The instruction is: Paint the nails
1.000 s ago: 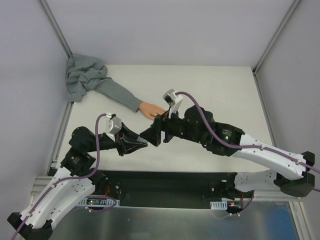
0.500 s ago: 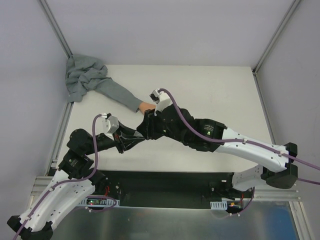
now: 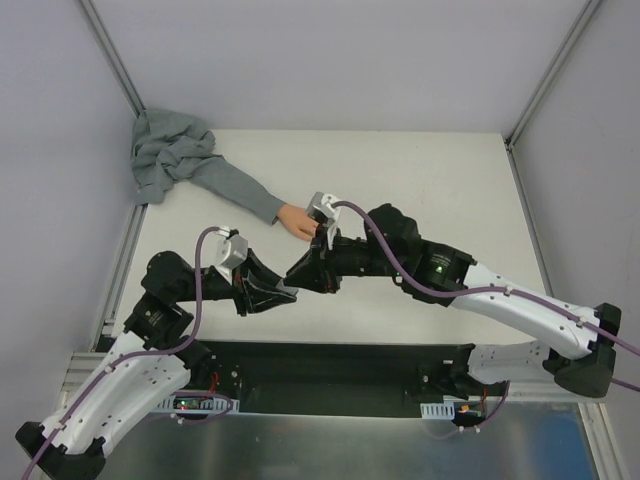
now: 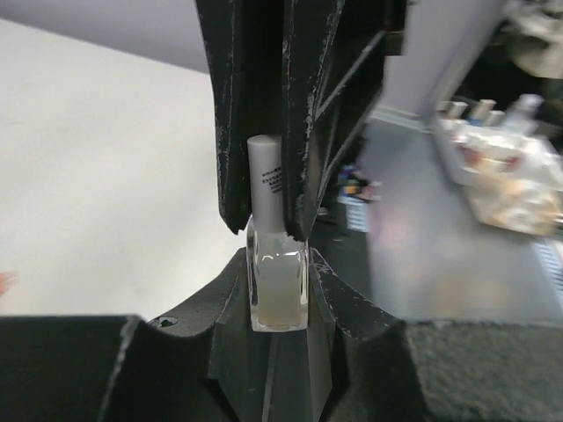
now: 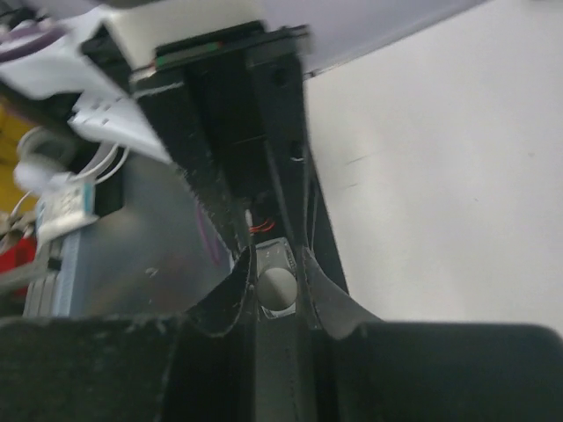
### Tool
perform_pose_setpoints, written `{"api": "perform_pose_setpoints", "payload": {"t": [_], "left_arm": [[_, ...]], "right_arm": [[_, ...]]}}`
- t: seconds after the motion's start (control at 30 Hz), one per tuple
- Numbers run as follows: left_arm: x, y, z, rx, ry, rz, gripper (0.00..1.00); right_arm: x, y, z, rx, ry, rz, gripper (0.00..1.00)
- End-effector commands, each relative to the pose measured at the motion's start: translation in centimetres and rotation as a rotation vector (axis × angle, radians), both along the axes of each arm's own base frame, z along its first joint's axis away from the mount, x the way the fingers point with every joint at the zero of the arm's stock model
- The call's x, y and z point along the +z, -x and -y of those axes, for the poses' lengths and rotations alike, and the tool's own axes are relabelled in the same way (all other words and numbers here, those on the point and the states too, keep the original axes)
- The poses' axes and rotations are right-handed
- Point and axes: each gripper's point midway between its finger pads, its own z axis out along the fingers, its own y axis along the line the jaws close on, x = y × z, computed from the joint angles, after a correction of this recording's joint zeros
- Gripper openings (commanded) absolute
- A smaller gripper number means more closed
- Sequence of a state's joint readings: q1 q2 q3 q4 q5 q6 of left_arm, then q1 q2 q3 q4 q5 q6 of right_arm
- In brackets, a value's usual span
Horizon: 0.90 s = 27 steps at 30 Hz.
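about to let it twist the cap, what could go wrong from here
The right gripper pinches the grey cylindrical cap only at its tips; twisting may make it slip.
The small clear bottle sits shallow in the left gripper; it could turn or tip.
The peach-pink fake hand lies close beside the right gripper; a swing might knock it.

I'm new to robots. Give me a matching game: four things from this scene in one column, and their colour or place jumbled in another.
Things:
1. bottle
2. cap
3. fake hand
4. sleeve

Descriptions:
A. peach, lying on the table
B. grey cloth, bunched towards the far left corner
C. clear glass, clamped in the left jaws
D. pale grey, pinched between the right jaws

Pairs: 1-C, 2-D, 3-A, 4-B
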<state>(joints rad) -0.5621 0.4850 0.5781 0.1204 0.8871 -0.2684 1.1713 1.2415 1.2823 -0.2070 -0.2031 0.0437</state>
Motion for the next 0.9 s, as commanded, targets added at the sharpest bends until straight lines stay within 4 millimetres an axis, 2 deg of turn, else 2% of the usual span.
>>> {"api": "perform_pose_setpoints", "payload": {"t": [0.0,0.1,0.13,0.17,0.2,0.23,0.27,0.3,0.33,0.37,0.43,0.47,0.53,0.57,0.63,0.67,0.7,0.73,0.77,0.8,0.87], "left_arm": [[4.2,7.0,-0.7,-0.410,0.101,0.109,0.00],[4.2,5.9,-0.5,-0.326,0.099,0.097,0.00],[4.2,4.7,-0.3,-0.262,0.104,0.127,0.00],[3.7,4.3,-0.2,-0.232,0.086,0.098,0.00],[3.9,3.6,-0.2,-0.189,0.085,0.102,0.00],[3.8,3.0,-0.1,-0.155,0.080,0.117,0.00],[3.6,2.2,-0.1,-0.108,0.072,0.099,0.00],[3.6,1.7,-0.1,-0.081,0.071,0.101,0.00],[3.5,1.3,-0.1,-0.058,0.069,0.108,0.00],[3.6,0.7,-0.2,-0.019,0.071,0.113,0.00],[3.5,-0.1,-0.3,0.027,0.066,0.120,0.00],[3.4,-0.5,-0.3,0.046,0.064,0.125,0.00],[3.2,-1.4,-0.5,0.100,0.054,0.133,0.00],[3.1,-1.6,-0.7,0.119,0.052,0.137,0.00],[2.5,-2.5,-0.9,0.168,0.032,0.139,0.00],[2.4,-2.8,-1.0,0.185,0.029,0.141,0.00],[2.3,-3.1,-1.1,0.202,0.024,0.142,0.00],[2.1,-3.5,-1.3,0.231,0.020,0.136,0.00],[2.1,-3.7,-1.4,0.243,0.020,0.138,0.00],[2.1,-3.8,-1.4,0.251,0.019,0.138,0.00],[2.0,-3.9,-1.5,0.261,0.014,0.142,0.00]], "right_arm": [[2.9,5.0,1.8,0.447,-0.185,0.119,0.00],[3.3,4.6,1.7,0.387,-0.188,0.094,0.00],[3.4,4.6,1.6,0.363,-0.187,0.073,0.00],[3.5,3.8,1.5,0.305,-0.184,0.065,0.00],[3.7,3.5,1.4,0.273,-0.186,0.064,0.04],[3.9,3.2,1.5,0.233,-0.191,0.034,0.11],[4.1,2.3,1.4,0.152,-0.196,0.000,0.29],[4.2,1.6,1.4,0.093,-0.194,-0.009,0.42],[4.2,1.4,1.7,0.041,-0.175,-0.027,0.49],[4.3,0.3,1.8,-0.048,-0.171,-0.040,0.59],[4.1,-0.4,2.3,-0.157,-0.146,-0.086,0.66],[4.0,-1.7,2.7,-0.251,-0.140,-0.090,0.70],[4.0,-1.6,2.9,-0.315,-0.135,-0.152,0.70],[3.5,-2.5,2.9,-0.384,-0.125,-0.164,0.69],[3.0,-2.4,2.6,-0.430,-0.100,-0.203,0.68],[3.8,-2.9,2.7,-0.472,-0.110,-0.184,0.66],[2.6,-3.2,2.4,-0.501,-0.061,-0.179,0.63],[2.6,-3.2,2.2,-0.523,-0.050,-0.185,0.61],[3.5,-3.5,2.1,-0.545,-0.065,-0.180,0.54],[2.9,-3.7,1.4,-0.552,-0.047,-0.176,0.52],[3.1,-3.7,0.8,-0.561,-0.045,-0.170,0.48]]}}
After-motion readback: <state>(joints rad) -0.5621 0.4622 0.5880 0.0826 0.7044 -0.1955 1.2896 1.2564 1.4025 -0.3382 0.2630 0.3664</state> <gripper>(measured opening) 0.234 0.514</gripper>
